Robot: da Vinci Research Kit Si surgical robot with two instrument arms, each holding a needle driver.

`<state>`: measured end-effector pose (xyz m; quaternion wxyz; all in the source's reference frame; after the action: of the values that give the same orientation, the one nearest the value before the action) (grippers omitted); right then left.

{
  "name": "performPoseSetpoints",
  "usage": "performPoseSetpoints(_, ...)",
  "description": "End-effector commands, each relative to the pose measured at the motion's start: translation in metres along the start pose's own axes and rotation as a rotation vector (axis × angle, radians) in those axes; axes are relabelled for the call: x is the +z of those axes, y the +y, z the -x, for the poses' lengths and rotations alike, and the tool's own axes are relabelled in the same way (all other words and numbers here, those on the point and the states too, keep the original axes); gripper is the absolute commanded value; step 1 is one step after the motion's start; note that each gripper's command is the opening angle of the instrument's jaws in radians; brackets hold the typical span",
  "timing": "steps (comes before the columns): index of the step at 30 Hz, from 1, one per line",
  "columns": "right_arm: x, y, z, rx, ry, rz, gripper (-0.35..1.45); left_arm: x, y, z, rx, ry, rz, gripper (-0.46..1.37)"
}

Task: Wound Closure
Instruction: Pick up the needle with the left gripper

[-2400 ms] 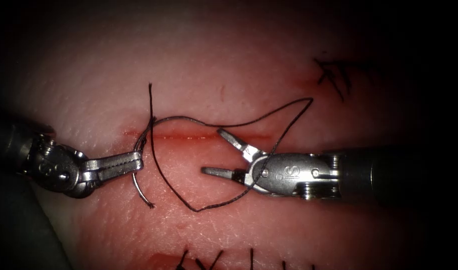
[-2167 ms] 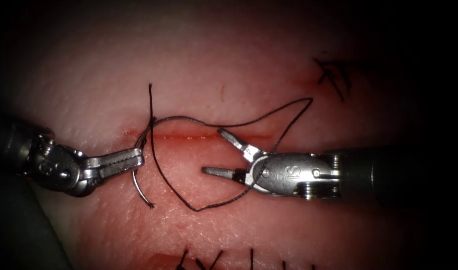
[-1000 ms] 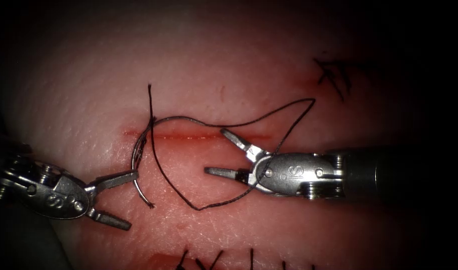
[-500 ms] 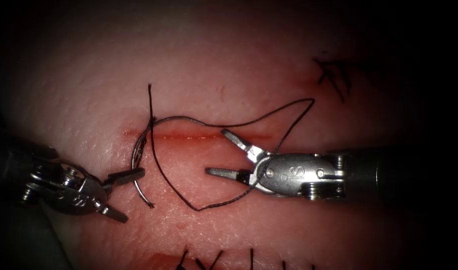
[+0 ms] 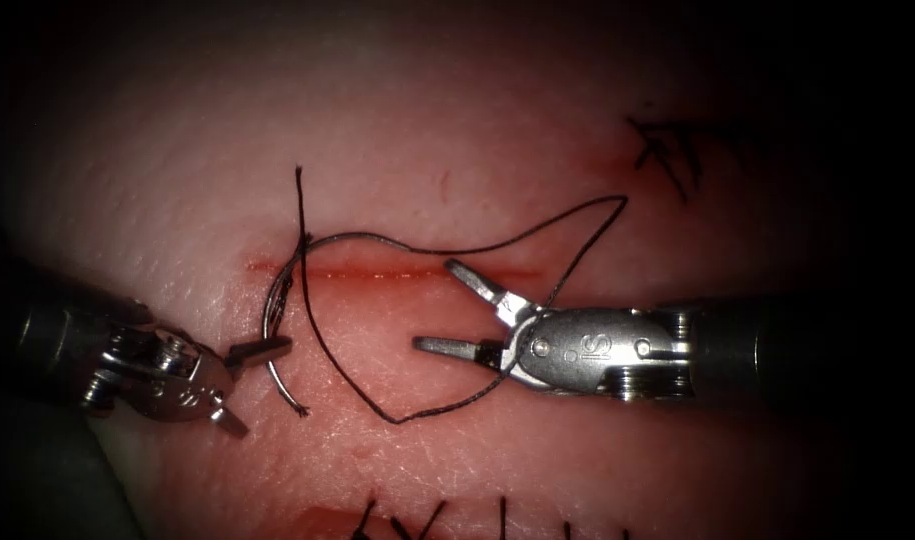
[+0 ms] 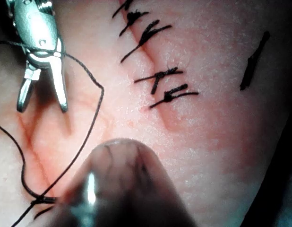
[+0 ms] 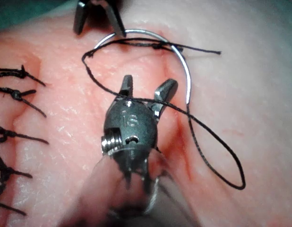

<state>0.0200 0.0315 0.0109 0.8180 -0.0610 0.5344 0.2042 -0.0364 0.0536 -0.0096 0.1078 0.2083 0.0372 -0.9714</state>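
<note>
The curved needle (image 5: 268, 322) lies on the tissue (image 5: 457, 130) at the left end of the cut (image 5: 377, 272). Neither tool holds it, and its whole arc shows (image 7: 150, 34). I cannot tell whether its upper end enters the tissue. Black thread (image 5: 387, 418) runs from its upper end in a wide loop across the right tool's hinge and back over the cut. My left tool (image 5: 265, 390) is open, its upper jaw just beside the needle's mid-curve, gripping nothing. My right tool (image 5: 433, 304) stands open just below the cut, holding nothing; it also shows from behind (image 7: 147, 85) and from the front (image 6: 43, 106).
A free thread end (image 5: 299, 180) sticks up above the cut's left end. Finished stitches with cut ends sit at the lower edge (image 5: 427, 520) and the upper right (image 5: 667, 150); a row of them also shows (image 6: 158, 80). Red fluid lines the cut.
The left tool, earlier shut on the needle's mid-curve, let it go, drew back down and left, and opened. The needle stayed in place. The right tool has barely moved.
</note>
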Motion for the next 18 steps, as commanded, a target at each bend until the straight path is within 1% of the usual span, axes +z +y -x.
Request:
performPoseSetpoints(1,0.0,0.0,0.0,0.0,0.0,-0.001,0.83,0.0003,-0.0002,-0.0002,0.008,0.005,-0.011,0.84)
performPoseSetpoints(2,-0.0001,0.0,0.0,0.0,0.0,-0.001,0.84,0.0005,-0.0004,-0.0002,0.006,0.006,-0.014,0.7)
performPoseSetpoints(3,-0.0001,0.0,0.0,0.0,0.0,-0.002,0.84,0.0008,-0.0007,-0.0003,0.004,0.007,-0.018,0.28)
performPoseSetpoints(4,-0.0001,0.0,0.0,0.0,0.0,-0.002,0.84,0.0008,-0.0007,-0.0003,0.003,0.007,-0.018,0.19)
performPoseSetpoints(5,-0.0002,0.0,0.0,0.0,0.0,-0.002,0.84,0.0013,-0.001,-0.0002,0.003,0.008,-0.018,-0.22)
performPoseSetpoints(6,-0.0002,0.0,0.0001,0.0,0.001,-0.003,0.84,0.0014,-0.0011,-0.0002,0.003,0.007,-0.019,-0.35)
performPoseSetpoints(8,-0.0004,0.0,0.0001,-0.001,0.001,-0.004,0.83,0.002,-0.0014,0.0002,0.004,0.006,-0.023,-0.35)
performPoseSetpoints(12,-0.0006,0.0001,0.0003,-0.001,0.001,-0.005,0.83,0.0021,-0.002,0.0003,0.007,0.001,-0.037,-0.35)
performPoseSetpoints(14,-0.0008,0.0002,0.0003,-0.001,0.002,-0.006,0.83,0.0016,-0.0022,0.0,-0.005,0.018,-0.049,-0.35)
performPoseSetpoints(16,-0.0009,0.0002,0.0004,-0.002,0.002,-0.007,0.83,0.001,-0.0024,-0.0006,-0.03,0.049,-0.066,-0.35)
performPoseSetpoints(17,-0.001,0.0002,0.0005,-0.002,0.002,-0.007,0.82,0.0004,-0.0026,-0.0011,-0.039,0.07,-0.08,-0.35)
performPoseSetpoints(18,-0.0011,0.0003,0.0005,-0.002,0.002,-0.008,0.83,-0.0002,-0.0028,-0.0016,-0.038,0.086,-0.081,-0.35)
